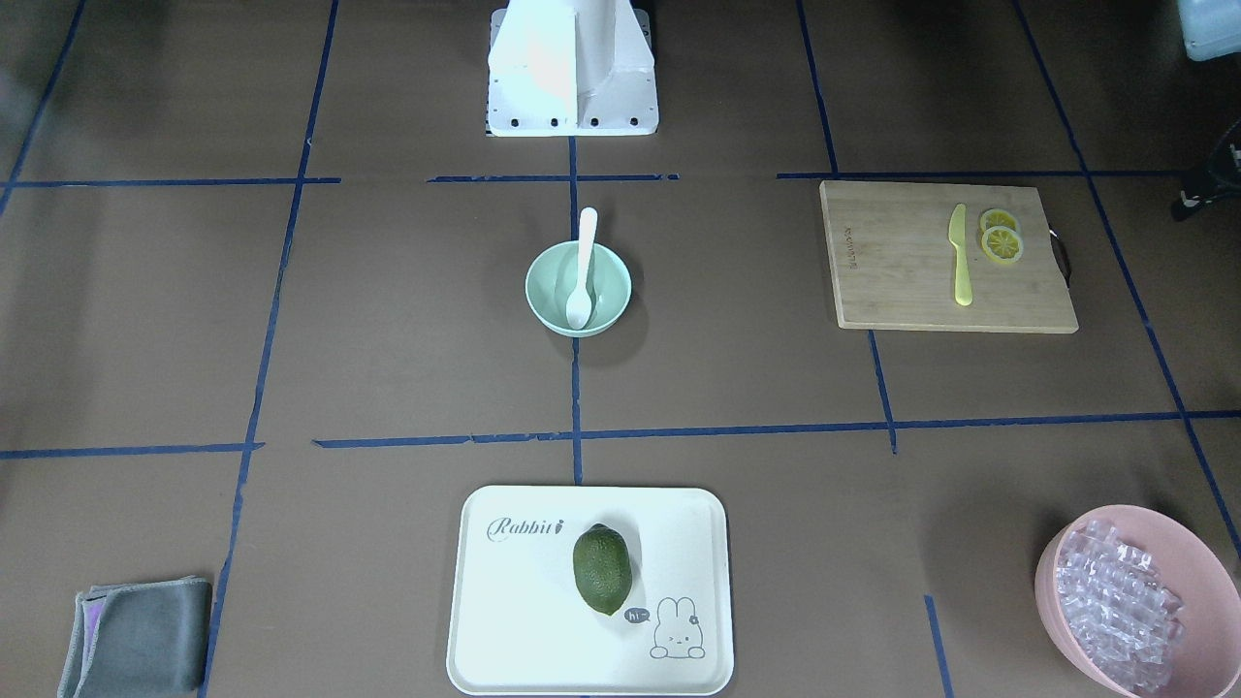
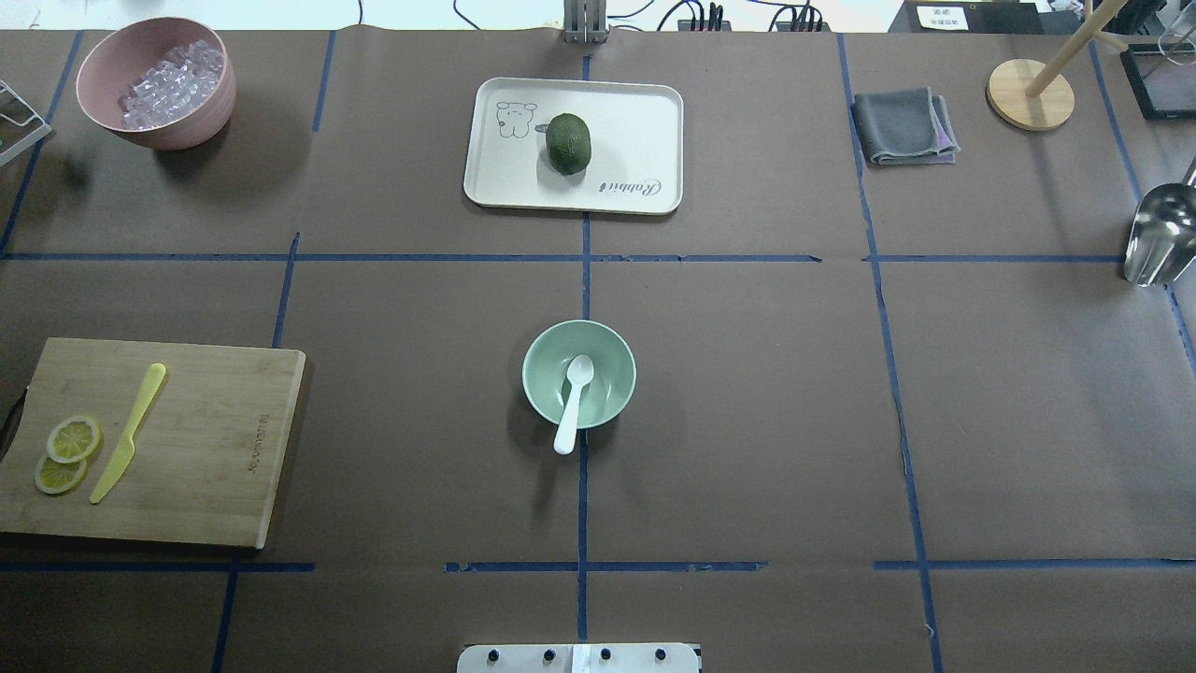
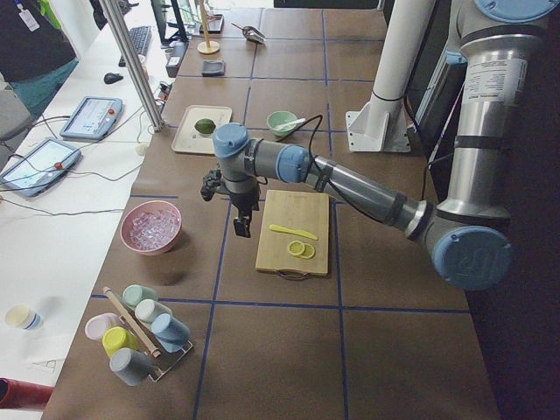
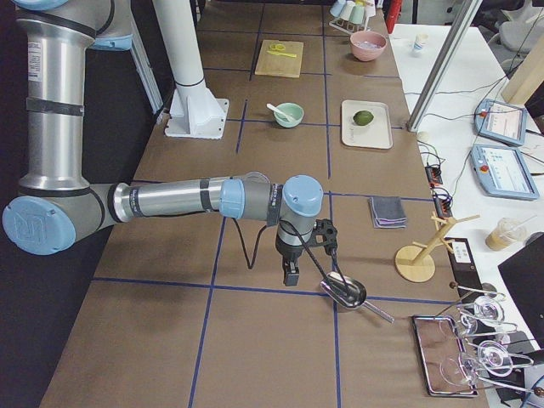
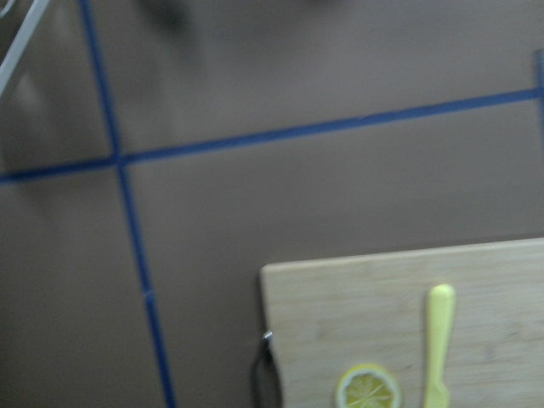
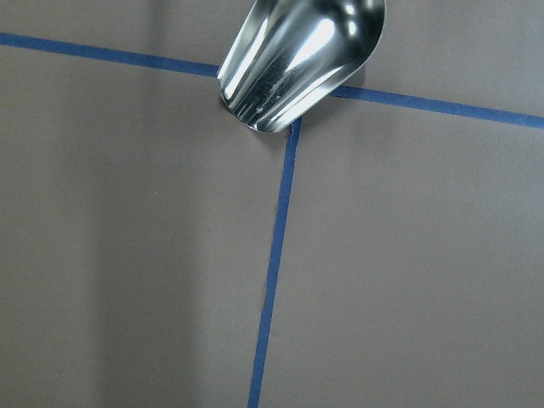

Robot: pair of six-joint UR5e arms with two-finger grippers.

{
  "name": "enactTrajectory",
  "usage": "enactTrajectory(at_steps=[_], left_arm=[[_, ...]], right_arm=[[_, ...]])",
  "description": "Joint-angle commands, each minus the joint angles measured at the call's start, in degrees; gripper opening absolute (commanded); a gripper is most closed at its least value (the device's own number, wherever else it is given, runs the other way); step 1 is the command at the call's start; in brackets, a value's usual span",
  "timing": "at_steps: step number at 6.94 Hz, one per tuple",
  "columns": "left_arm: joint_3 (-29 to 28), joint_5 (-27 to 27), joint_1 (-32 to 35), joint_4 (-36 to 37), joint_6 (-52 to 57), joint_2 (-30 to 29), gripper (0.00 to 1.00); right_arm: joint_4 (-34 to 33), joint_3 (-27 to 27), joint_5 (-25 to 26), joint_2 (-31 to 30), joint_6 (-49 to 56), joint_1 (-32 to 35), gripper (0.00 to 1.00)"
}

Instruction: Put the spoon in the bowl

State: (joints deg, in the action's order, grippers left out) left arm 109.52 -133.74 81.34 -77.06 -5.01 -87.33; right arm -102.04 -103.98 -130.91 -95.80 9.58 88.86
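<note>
Spoon [image 2: 572, 407] in bowl [image 2: 540, 369]; left end effector [image 3: 242, 229] far; right end effector [image 4: 291, 275] far

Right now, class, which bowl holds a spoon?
The mint-green bowl mid-table: the white spoon rests inside, handle over its rim. The pink bowl holds only clear pieces.

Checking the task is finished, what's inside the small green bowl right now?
The white spoon: scoop inside the bowl, handle poking out over the rim. Nothing else shows; the patch under the scoop is covered.

Robotics lab: an arm [image 3: 350, 182] hung over a table [image 2: 747, 421] gridded with blue tape [image 2: 420, 257]; teach pendants [image 4: 503, 119] lay alongside.
</note>
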Motion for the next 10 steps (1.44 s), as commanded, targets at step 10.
enactTrajectory(at_steps=[10], left_arm=[[-1.5, 0.5, 8.6, 0.0, 16.2, 5.5, 1.00]], right_arm=[[0.0, 0.2, -0.1, 0.0, 0.0, 0.0, 1.00]])
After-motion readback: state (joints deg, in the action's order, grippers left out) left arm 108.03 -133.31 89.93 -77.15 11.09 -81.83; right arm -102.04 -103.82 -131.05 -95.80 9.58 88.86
